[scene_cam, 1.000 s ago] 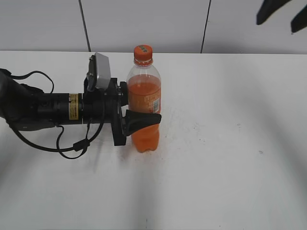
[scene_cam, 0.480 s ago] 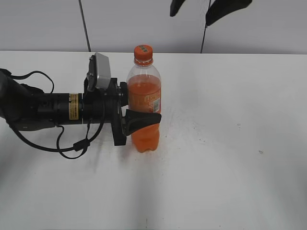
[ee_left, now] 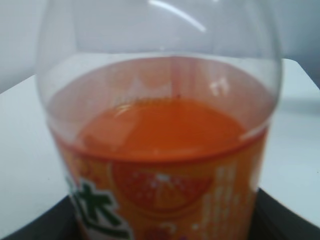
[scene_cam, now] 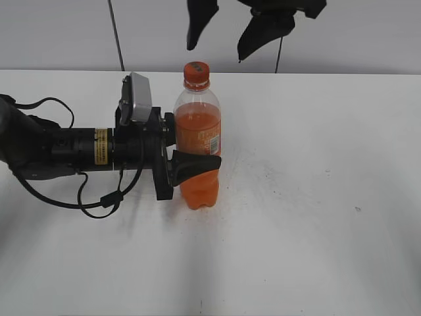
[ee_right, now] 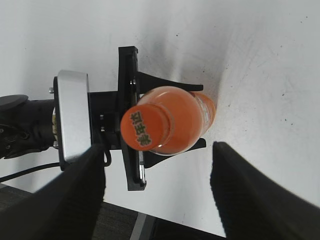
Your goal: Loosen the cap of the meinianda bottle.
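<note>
The meinianda bottle (scene_cam: 199, 141) stands upright on the white table, clear plastic with orange drink and an orange label; it fills the left wrist view (ee_left: 160, 165). Its orange cap (scene_cam: 196, 71) with dark print is on the neck, and shows from above in the right wrist view (ee_right: 144, 127). My left gripper (scene_cam: 187, 155) comes in flat from the left and is shut on the bottle's waist. My right gripper (scene_cam: 220, 29) hangs open above and just to the right of the cap, clear of it; in its own view its gripper (ee_right: 158, 192) has dark fingers (ee_right: 67, 200) wide apart on either side.
The white table (scene_cam: 316, 217) spreads to the right and front of the bottle. The left arm's black body and cables (scene_cam: 59, 158) lie along the table at the left. A grey panelled wall (scene_cam: 66, 33) stands behind.
My right gripper has moved from the upper right leftward to a spot above the cap. The left gripper and bottle have not moved.
</note>
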Robot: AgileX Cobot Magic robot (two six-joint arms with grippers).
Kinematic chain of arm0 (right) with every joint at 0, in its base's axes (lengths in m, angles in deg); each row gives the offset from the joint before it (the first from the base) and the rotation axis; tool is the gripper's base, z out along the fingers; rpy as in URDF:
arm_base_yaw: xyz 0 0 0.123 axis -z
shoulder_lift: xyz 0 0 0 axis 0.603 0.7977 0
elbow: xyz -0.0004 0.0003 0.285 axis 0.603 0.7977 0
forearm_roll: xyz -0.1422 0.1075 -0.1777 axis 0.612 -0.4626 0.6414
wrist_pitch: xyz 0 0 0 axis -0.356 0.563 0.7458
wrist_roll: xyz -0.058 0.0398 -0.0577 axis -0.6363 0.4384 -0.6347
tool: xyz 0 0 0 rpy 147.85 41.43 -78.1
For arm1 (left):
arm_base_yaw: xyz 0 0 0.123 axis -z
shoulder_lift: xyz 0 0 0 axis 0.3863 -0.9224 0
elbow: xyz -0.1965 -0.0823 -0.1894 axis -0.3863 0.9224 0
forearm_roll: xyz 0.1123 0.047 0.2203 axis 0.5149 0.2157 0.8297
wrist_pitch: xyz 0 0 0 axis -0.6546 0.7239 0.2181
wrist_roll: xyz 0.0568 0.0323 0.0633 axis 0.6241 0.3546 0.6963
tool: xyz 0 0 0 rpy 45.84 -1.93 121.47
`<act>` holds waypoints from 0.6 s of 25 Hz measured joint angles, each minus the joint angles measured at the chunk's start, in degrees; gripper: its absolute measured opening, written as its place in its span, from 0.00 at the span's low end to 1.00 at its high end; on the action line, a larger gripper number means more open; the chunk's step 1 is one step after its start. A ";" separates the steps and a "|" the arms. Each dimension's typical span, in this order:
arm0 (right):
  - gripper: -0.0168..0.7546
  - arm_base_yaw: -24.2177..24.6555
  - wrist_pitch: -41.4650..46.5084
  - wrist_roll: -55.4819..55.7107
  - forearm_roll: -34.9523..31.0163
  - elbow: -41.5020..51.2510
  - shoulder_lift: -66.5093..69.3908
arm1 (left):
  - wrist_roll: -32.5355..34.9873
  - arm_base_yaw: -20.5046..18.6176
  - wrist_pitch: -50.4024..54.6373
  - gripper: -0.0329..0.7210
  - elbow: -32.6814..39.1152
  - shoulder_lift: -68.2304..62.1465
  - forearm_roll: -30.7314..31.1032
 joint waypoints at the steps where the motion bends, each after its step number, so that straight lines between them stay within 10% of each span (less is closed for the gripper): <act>1: 0.66 -0.26 0.08 0.14 0.00 0.00 0.06 | 0.00 0.00 0.00 0.60 0.00 0.00 0.00; 15: 0.66 -1.90 -0.74 0.66 0.30 -0.89 4.28 | 0.00 0.00 0.00 0.60 -0.01 0.00 0.00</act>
